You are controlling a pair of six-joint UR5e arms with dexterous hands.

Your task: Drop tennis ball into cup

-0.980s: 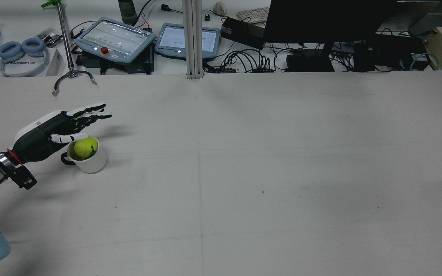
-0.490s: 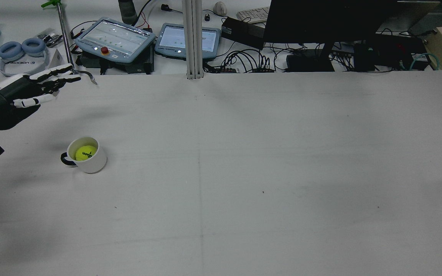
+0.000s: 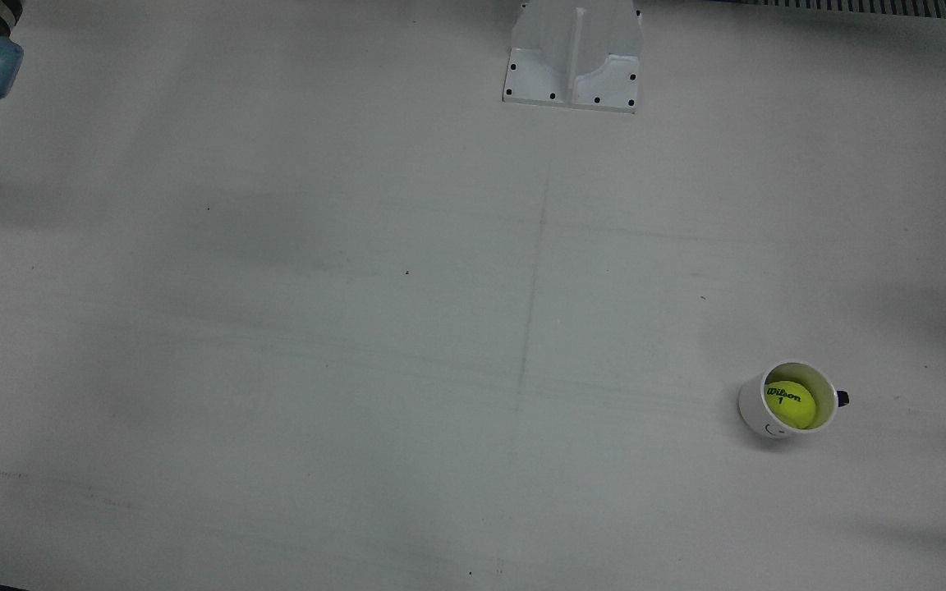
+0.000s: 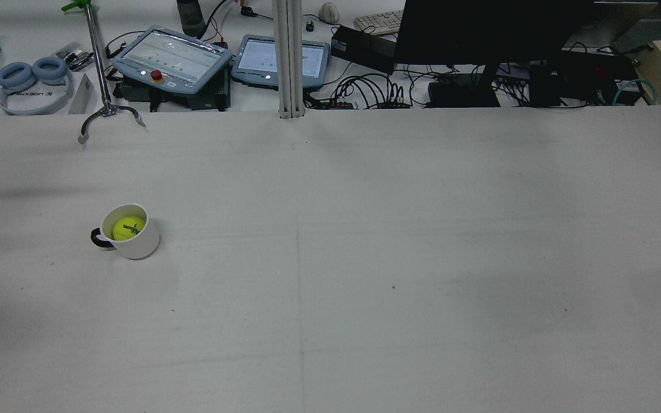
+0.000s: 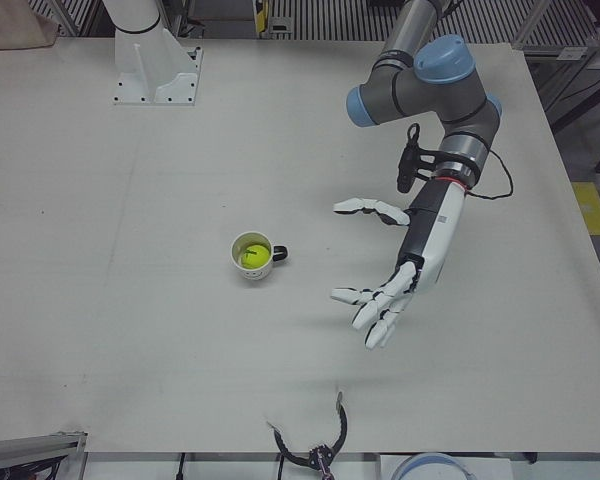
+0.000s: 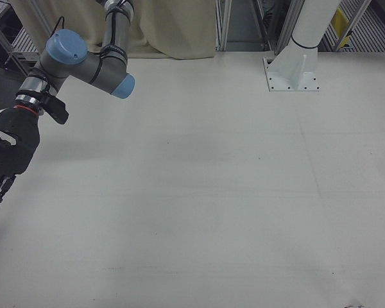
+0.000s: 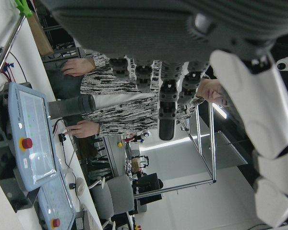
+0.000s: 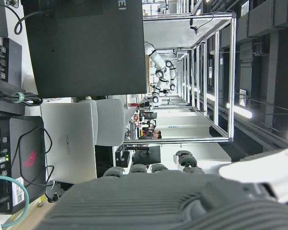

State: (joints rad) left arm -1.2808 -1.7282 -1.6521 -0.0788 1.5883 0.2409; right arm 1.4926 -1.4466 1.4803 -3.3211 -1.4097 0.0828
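The yellow tennis ball (image 4: 128, 228) lies inside the white cup (image 4: 140, 246) with the dark handle, on the left part of the table in the rear view. The ball (image 3: 789, 404) in the cup (image 3: 755, 414) also shows in the front view, and ball (image 5: 255, 257) and cup (image 5: 248, 276) in the left-front view. My left hand (image 5: 405, 270) is open and empty, fingers spread, raised beside the cup and apart from it. My right hand (image 6: 3, 160) hangs open and empty at the table's far side, fingers extended.
A metal stand with a claw foot (image 4: 104, 109) stands at the table's far edge, beyond the cup. Teach pendants (image 4: 172, 57), cables and a monitor (image 4: 479, 28) lie behind the table. A white pedestal (image 3: 573, 57) is bolted at the robot's side.
My left hand, just above the cup with the ball at its rim, has lifted up and away to the left, nearly out of the rear view. The ball now sits deep in the cup.
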